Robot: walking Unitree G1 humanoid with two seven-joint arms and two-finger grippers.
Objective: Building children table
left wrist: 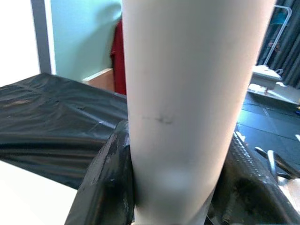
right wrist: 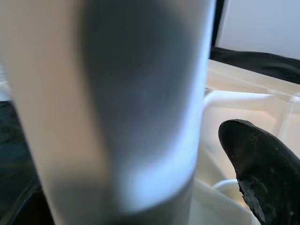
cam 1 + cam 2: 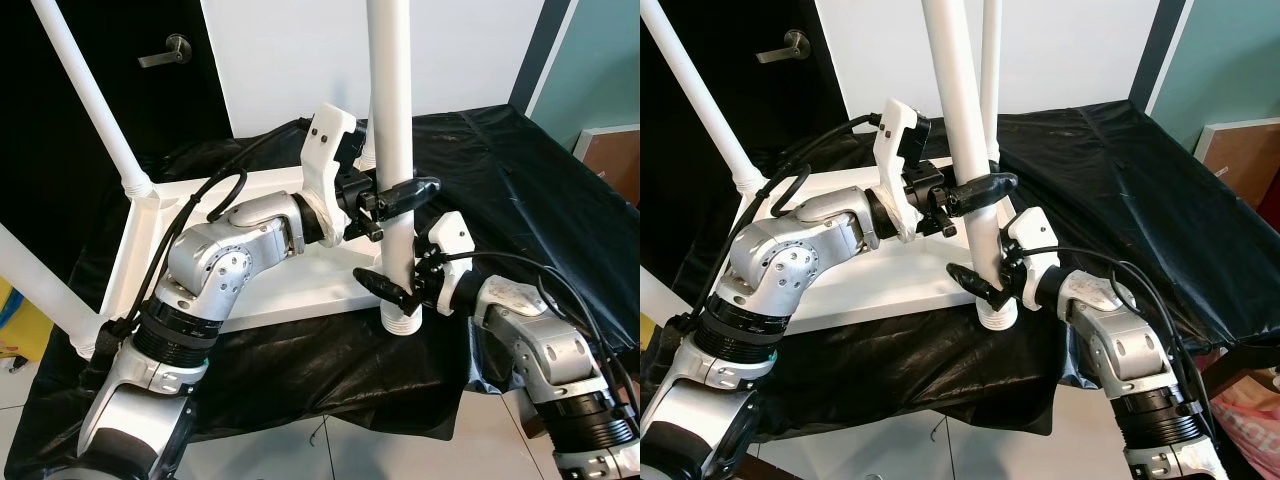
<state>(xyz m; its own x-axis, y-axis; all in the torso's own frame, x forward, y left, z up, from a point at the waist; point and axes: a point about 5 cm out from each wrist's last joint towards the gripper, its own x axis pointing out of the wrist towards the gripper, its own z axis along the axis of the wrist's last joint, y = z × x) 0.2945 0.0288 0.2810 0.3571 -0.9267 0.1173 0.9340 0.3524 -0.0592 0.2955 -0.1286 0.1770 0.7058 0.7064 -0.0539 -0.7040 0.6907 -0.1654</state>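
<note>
A white children's table (image 3: 290, 290) lies upside down on a black cloth, with its legs pointing up. The near right leg (image 3: 390, 100) is held upright in the air, not yet fitted, at the table's front corner. My left gripper (image 3: 405, 193) is shut around this leg at mid-height; in the left wrist view both black fingers (image 1: 105, 178) press against the white tube (image 1: 187, 93). My right gripper (image 3: 400, 285) straddles the same leg just above its base. In the right wrist view one finger (image 2: 262, 173) stands slightly apart from the leg (image 2: 117, 103), so this gripper is open.
Other white legs rise at the back left (image 3: 90, 100) and front left (image 3: 40, 285), and one stands behind the held leg (image 3: 990, 60). The black cloth (image 3: 520, 190) drapes over the support's front edge. A dark door (image 3: 120, 60) and a white wall stand behind.
</note>
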